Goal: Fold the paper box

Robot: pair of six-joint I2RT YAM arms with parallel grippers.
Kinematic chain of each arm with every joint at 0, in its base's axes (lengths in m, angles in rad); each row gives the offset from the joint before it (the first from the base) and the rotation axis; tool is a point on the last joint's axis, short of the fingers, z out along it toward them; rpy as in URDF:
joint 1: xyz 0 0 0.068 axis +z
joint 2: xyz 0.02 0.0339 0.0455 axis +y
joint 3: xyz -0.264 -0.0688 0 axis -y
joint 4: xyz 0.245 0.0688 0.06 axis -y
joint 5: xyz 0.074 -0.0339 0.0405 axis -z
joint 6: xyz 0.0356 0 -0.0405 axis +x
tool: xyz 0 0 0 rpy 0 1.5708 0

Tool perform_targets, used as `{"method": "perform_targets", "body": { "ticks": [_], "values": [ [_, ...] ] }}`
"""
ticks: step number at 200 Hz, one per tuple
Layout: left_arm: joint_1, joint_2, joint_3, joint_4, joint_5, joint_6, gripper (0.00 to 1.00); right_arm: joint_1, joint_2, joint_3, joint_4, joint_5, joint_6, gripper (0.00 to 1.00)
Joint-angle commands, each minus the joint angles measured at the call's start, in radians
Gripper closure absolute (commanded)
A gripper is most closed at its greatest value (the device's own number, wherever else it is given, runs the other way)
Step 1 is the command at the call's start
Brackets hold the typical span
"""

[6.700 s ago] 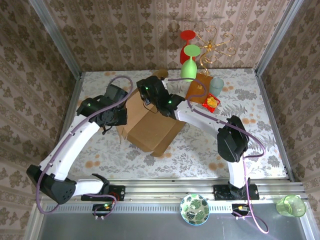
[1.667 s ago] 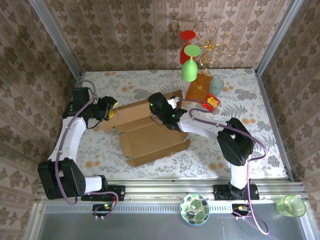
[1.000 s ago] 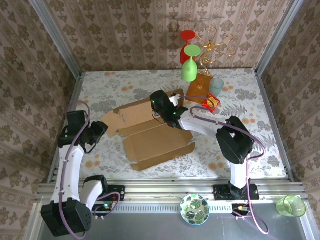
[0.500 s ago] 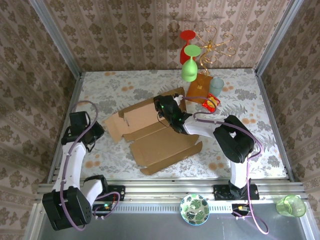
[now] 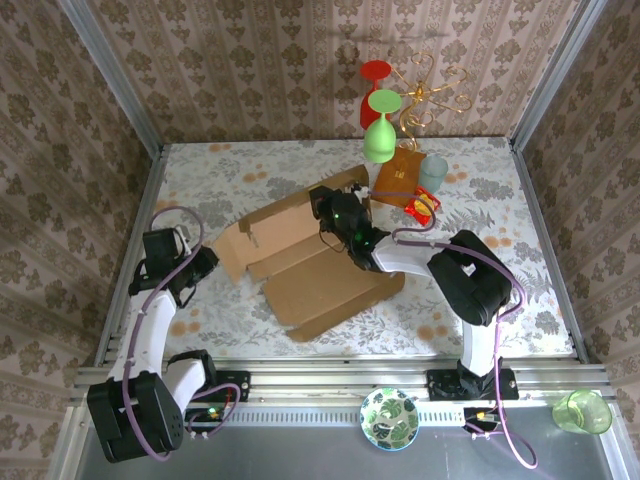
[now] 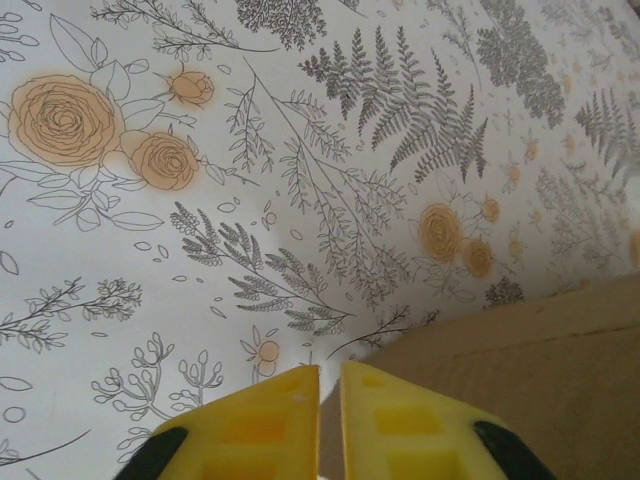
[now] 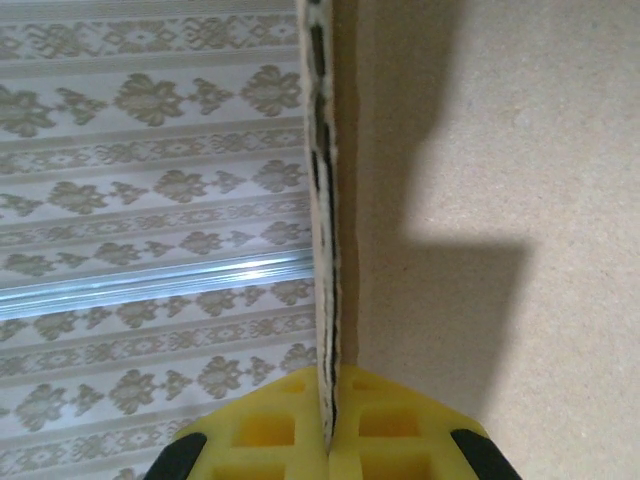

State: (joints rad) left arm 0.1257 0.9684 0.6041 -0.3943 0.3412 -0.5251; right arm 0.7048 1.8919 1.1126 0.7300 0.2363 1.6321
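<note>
The right gripper [image 7: 329, 392] clamps a raised edge of the paper box [image 5: 320, 280], which lies opened out and mostly flat mid-table [image 5: 480, 290] with seemingly every fold still to make, while the left gripper [image 6: 329, 395], nearly closed and empty, hovers near its left flap.

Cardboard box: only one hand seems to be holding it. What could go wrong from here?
The right hand pinches just a thin edge of the box, so that flap might slip out or crease. The left hand is shut beside the box, gripping nothing, so the box could slide across the table. A swinging flap could also knock the green glass or the cup close behind.
</note>
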Motion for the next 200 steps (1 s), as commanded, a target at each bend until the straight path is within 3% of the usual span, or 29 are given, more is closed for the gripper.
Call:
{"method": "perform_targets", "body": {
  "ticks": [1, 34, 108, 148, 200],
  "values": [
    [0.005, -0.008, 0.005, 0.019, 0.011, 0.025, 0.82, -0.007, 0.001, 0.06, 0.087, -0.005, -0.017, 1.0],
    [0.025, 0.037, 0.035, 0.046, 0.006, 0.075, 0.75, -0.017, 0.02, 0.019, 0.118, -0.039, -0.024, 1.0],
    [0.103, 0.203, 0.064, 0.129, 0.167, 0.201, 0.72, -0.044, 0.075, 0.015, 0.106, -0.074, -0.028, 1.0],
    [0.103, 0.286, 0.083, 0.168, 0.17, 0.189, 0.72, -0.048, 0.111, 0.065, 0.057, -0.085, -0.027, 1.0],
    [0.103, 0.366, 0.135, 0.225, 0.141, 0.222, 0.63, -0.053, 0.135, 0.149, -0.054, -0.103, -0.022, 1.0]
  ]
}}
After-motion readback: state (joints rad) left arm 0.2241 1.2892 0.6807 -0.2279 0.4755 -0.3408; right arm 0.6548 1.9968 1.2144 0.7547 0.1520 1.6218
